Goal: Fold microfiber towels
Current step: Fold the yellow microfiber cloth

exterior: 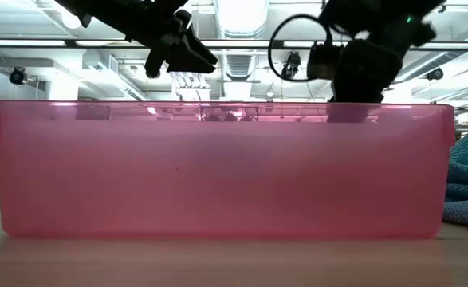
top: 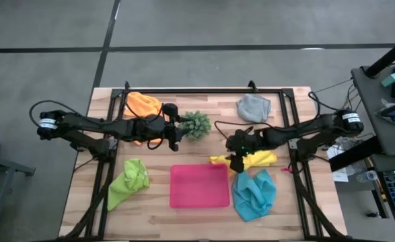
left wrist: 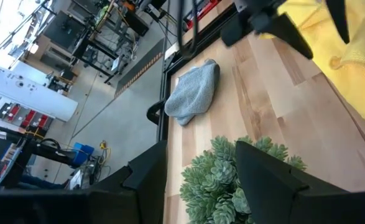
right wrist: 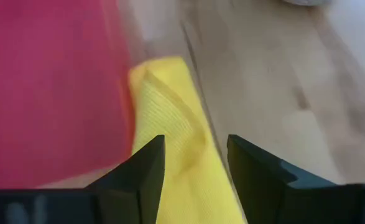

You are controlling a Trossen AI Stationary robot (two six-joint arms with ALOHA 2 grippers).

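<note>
The yellow towel lies crumpled on the table, right of the pink tray. My right gripper is open just over the towel's end beside the tray; a raised fold shows between its fingers. My left gripper is open and empty, raised above the table next to the small green plant. The orange towel, grey towel, lime green towel and light blue towel lie crumpled on the table. My right gripper comes at the yellow towel from above, slanting down, one finger on either side of the fold at the end nearest the tray. I cannot tell whether the fingers touch the cloth. The towel lies on the table.
The pink tray stands at the front middle and fills the low view, hiding the table behind it. The plant also shows between my left gripper's fingers in the left wrist view. A black frame edges the table's far side.
</note>
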